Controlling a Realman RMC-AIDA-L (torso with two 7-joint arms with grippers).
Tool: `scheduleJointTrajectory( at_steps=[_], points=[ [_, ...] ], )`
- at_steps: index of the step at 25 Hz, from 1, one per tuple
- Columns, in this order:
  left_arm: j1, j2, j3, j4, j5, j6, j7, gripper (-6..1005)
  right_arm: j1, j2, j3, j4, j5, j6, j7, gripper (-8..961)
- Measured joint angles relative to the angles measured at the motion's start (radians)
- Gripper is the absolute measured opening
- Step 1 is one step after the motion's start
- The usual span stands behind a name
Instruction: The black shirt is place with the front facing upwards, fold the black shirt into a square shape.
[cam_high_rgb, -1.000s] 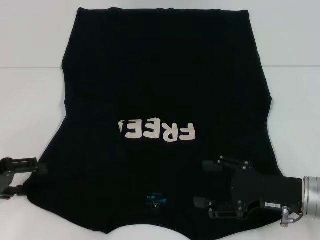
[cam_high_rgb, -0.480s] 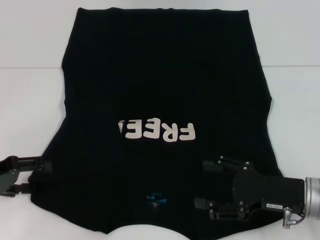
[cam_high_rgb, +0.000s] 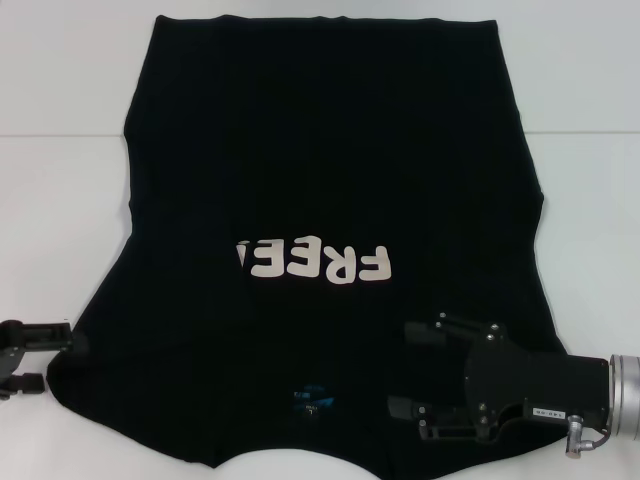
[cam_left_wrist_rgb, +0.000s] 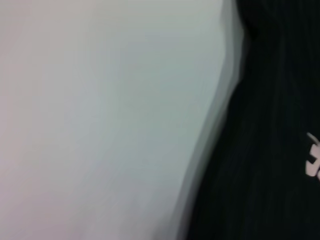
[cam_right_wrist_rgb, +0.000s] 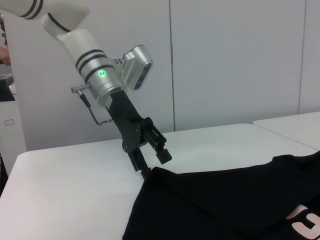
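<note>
A: Head view first: where are the grippers?

B: The left gripper (cam_high_rgb: 45, 362) sits low at the near left corner of the black shirt (cam_high_rgb: 330, 180), right at the sleeve edge. Its two fingers are parted, one above the other in that view, with the sleeve's rim at their tips.

A: Is it holding the cloth?

B: The right wrist view helps there. It shows the left gripper (cam_right_wrist_rgb: 152, 162) from across the table, tilted down from a white arm (cam_right_wrist_rgb: 75, 35) with a green light on its wrist. The lower finger meets the shirt's raised corner, while the upper finger stands apart above it. So the jaws are spread, touching the fabric rather than clamped.

A: And the right one?

B: The right gripper (cam_high_rgb: 412, 370) lies over the shirt's near right part, pointing leftward, with its fingers well apart and nothing between them.

A: What surrounds them?

B: The shirt is spread flat on a white table (cam_high_rgb: 580, 200), collar nearest the robot, with the off-white lettering (cam_high_rgb: 315, 262) reading upside down at mid-chest and a small blue neck label (cam_high_rgb: 312, 395) near the collar. The left wrist view shows only the table beside the shirt's dark edge (cam_left_wrist_rgb: 270, 150), blurred. Pale wall panels (cam_right_wrist_rgb: 235, 60) stand behind.
</note>
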Motion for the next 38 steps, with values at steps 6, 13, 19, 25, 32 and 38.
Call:
scheduleJointTrajectory(
  at_steps=[6,13,19,25,32,38],
  points=[
    [-0.009,-0.005,0.0,0.001,0.014,-0.008,0.001,936,0.0,0.0,0.0,0.0,0.001,-0.001,0.0,900],
    [-0.016,-0.012,0.0,-0.006,0.007,-0.008,0.007,923,-0.001,0.0,0.0,0.0,0.001,-0.002,0.0,899],
    [-0.019,-0.016,0.0,-0.007,0.01,-0.009,0.012,911,-0.002,0.0,0.0,-0.001,0.002,-0.006,0.0,899],
    [-0.021,-0.023,0.015,0.009,0.014,-0.007,0.027,880,-0.002,0.0,0.0,-0.001,0.002,-0.007,0.0,898],
    [-0.017,-0.05,0.073,0.076,0.014,-0.013,0.026,730,-0.004,-0.001,0.003,-0.002,0.018,-0.03,0.001,898],
    [-0.019,-0.05,0.075,0.076,0.026,-0.024,0.028,526,-0.006,-0.003,0.003,-0.002,0.024,-0.032,0.001,897]
  ],
)
